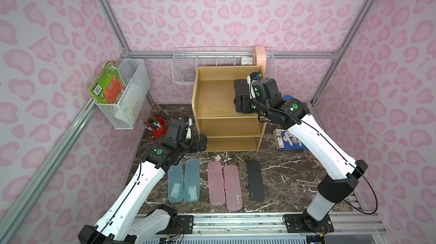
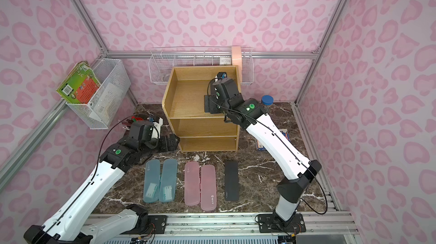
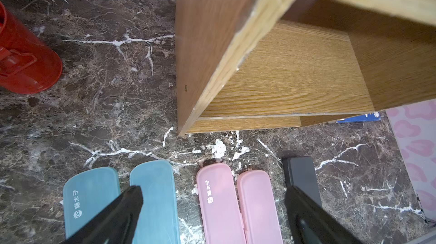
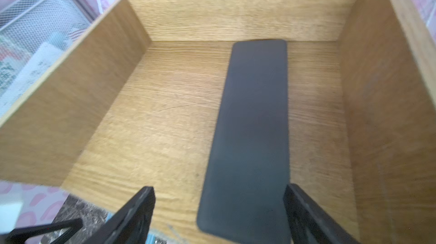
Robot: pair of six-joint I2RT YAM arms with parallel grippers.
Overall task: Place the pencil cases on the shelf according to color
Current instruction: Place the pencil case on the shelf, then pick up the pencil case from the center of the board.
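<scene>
Right wrist shows black case (image 4: 250,136) flat on shelf (image 4: 165,125), half-hidden overhead.

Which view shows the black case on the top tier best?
Right wrist view: the black case lies flat, nearly whole. In both top views the right arm hides most; the left wrist view misses it.

Left pincer (image 3: 213,198), right pincer (image 4: 219,189): jaws apart

On the marble table (image 1: 290,176) we see the shelf (image 1: 230,127) at centre, with teal cases (image 1: 192,181), pink cases (image 1: 215,183) and a black case (image 1: 256,180) below; a second black case (image 4: 252,125) lies on its top tier.
</scene>
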